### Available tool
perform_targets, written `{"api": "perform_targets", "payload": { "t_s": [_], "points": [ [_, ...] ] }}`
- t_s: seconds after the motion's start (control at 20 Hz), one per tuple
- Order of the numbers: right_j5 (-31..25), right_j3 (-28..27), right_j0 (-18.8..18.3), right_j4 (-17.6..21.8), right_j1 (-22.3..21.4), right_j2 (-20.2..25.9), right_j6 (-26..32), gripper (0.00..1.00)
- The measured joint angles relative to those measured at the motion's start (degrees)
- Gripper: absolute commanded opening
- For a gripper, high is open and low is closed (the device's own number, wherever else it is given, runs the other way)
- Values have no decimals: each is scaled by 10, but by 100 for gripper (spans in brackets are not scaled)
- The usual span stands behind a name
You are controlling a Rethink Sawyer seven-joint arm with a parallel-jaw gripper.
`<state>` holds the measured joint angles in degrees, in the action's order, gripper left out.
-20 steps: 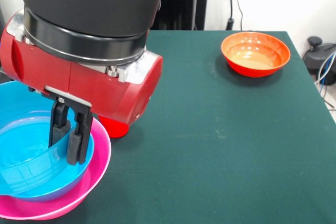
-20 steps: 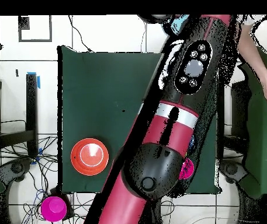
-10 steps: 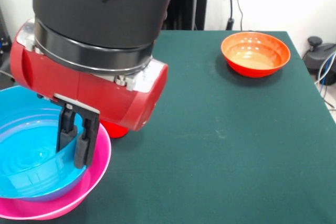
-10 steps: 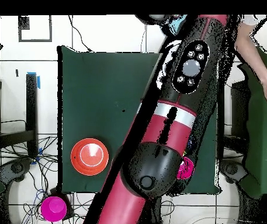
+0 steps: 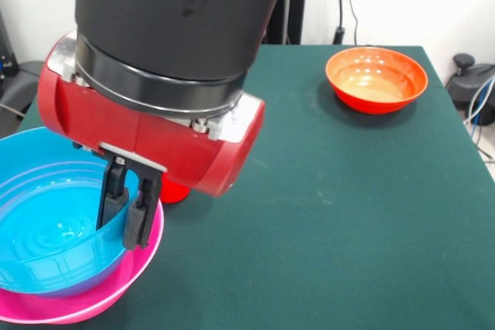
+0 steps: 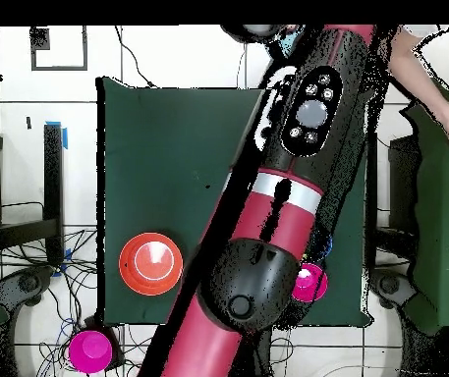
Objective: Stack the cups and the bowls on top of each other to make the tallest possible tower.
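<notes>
The red and black arm (image 5: 155,75) fills the front view from twelve o'clock, over a green table (image 5: 332,214). At eight o'clock the tower (image 5: 69,268) stands as a large light blue bowl (image 5: 46,229) nested in the hot-pink bowl (image 5: 85,307), with the gripper (image 5: 128,218) clamped across a second blue bowl's right rim, one finger inside and one outside. An orange bowl (image 5: 377,79) sits apart at two o'clock, and a red cup (image 5: 172,191) peeks out beside the tower behind the wrist; the overhead view shows a small magenta bowl (image 6: 308,285) at five o'clock.
</notes>
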<state>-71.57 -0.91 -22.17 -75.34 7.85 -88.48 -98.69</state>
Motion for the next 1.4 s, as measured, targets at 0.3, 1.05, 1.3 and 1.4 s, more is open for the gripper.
{"api": "perform_targets", "payload": {
  "t_s": [0.3, 1.05, 1.3, 1.4],
  "points": [
    [0, 0, 5, 19, 0, 0, 0, 0],
    [0, 0, 6, 61, 0, 0, 0, 0],
    [0, 1, 6, 68, 0, 0, 0, 0],
    [0, 1, 6, 68, 0, 0, 0, 0]
  ]
}}
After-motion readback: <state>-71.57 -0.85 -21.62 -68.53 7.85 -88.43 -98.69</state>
